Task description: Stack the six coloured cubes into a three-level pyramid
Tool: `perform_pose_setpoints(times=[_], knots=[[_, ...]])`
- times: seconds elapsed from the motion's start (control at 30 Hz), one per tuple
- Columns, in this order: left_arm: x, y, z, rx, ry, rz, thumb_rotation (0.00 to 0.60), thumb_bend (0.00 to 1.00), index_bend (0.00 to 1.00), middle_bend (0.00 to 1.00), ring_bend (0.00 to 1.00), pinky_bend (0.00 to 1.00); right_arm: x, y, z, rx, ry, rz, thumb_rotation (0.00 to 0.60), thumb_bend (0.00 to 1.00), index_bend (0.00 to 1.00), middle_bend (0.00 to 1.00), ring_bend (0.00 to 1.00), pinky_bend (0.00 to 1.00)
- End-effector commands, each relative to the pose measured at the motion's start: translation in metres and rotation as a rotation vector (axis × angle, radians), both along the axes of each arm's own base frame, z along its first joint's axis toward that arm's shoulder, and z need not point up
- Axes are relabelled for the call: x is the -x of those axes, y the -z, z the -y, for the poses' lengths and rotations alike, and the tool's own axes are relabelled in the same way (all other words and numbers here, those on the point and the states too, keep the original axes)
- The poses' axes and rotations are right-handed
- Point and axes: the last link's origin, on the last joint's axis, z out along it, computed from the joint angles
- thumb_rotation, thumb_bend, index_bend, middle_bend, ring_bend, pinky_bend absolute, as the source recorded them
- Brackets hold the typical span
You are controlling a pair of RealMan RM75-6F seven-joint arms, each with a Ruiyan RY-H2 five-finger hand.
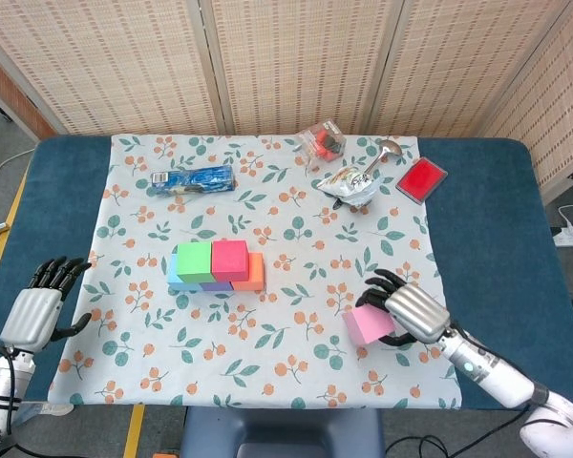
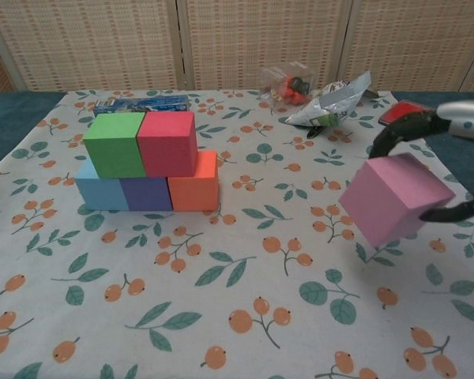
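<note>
A light blue cube (image 2: 99,192), a purple cube (image 2: 146,193) and an orange cube (image 2: 195,182) form a row on the floral cloth. A green cube (image 2: 114,143) and a red cube (image 2: 167,142) sit on top of that row. My right hand (image 1: 413,311) grips the pink cube (image 2: 395,197), tilted and lifted off the cloth, to the right of the stack. In the head view the pink cube (image 1: 368,324) hangs at the hand's left side. My left hand (image 1: 36,310) rests with fingers spread at the table's left edge, holding nothing.
At the back lie a blue packet (image 1: 193,178), a clear bag of small items (image 1: 323,140), a crumpled silver wrapper (image 1: 349,183) with a spoon (image 1: 384,153), and a red flat box (image 1: 421,179). Blue table (image 1: 501,219) borders the floral cloth (image 1: 286,286).
</note>
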Motion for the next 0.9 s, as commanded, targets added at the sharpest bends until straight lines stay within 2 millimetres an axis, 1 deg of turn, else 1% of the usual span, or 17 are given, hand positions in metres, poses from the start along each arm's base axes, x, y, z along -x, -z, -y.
perform_pose_setpoints(times=[0.03, 0.1, 0.13, 0.23, 0.33, 0.43, 0.53, 0.67, 0.9], knots=[[0.000, 0.001, 0.000, 0.004, 0.005, -0.008, 0.600, 0.29, 0.15, 0.10, 0.00, 0.06, -0.067, -0.016, 0.040, -0.002, -0.011, 0.055, 0.600, 0.18, 0.37, 0.31, 0.14, 0.09], [-0.001, 0.002, 0.000, 0.010, 0.009, -0.013, 0.600, 0.29, 0.15, 0.10, 0.00, 0.06, -0.092, -0.016, 0.053, -0.018, -0.003, 0.068, 0.600, 0.18, 0.37, 0.31, 0.14, 0.09], [-0.001, 0.004, 0.000, 0.017, 0.012, -0.020, 0.600, 0.29, 0.15, 0.10, 0.00, 0.06, -0.108, -0.015, 0.061, -0.033, 0.007, 0.082, 0.600, 0.18, 0.37, 0.31, 0.14, 0.09], [-0.003, 0.006, -0.001, 0.032, 0.023, -0.036, 0.600, 0.29, 0.15, 0.10, 0.00, 0.06, -0.144, -0.008, 0.077, -0.079, 0.033, 0.106, 0.600, 0.18, 0.37, 0.31, 0.14, 0.09], [-0.006, 0.008, -0.002, 0.042, 0.039, -0.047, 0.600, 0.29, 0.15, 0.10, 0.00, 0.06, -0.175, 0.002, 0.090, -0.122, 0.057, 0.126, 0.600, 0.18, 0.37, 0.31, 0.14, 0.09], [-0.009, 0.008, -0.003, 0.044, 0.048, -0.050, 0.600, 0.29, 0.15, 0.10, 0.00, 0.06, -0.201, 0.010, 0.101, -0.138, 0.069, 0.129, 0.600, 0.18, 0.37, 0.31, 0.14, 0.09], [-0.010, 0.009, -0.003, 0.049, 0.052, -0.053, 0.600, 0.29, 0.15, 0.10, 0.00, 0.06, -0.223, 0.017, 0.109, -0.136, 0.077, 0.124, 0.600, 0.18, 0.36, 0.31, 0.14, 0.09], [-0.011, 0.010, -0.003, 0.053, 0.053, -0.053, 0.600, 0.29, 0.15, 0.10, 0.00, 0.06, -0.246, 0.030, 0.118, -0.127, 0.101, 0.113, 0.600, 0.18, 0.36, 0.31, 0.14, 0.09], [-0.011, 0.012, -0.002, 0.059, 0.051, -0.044, 0.600, 0.29, 0.15, 0.10, 0.00, 0.06, -0.279, 0.054, 0.120, -0.090, 0.113, 0.058, 0.600, 0.18, 0.35, 0.31, 0.15, 0.09]])
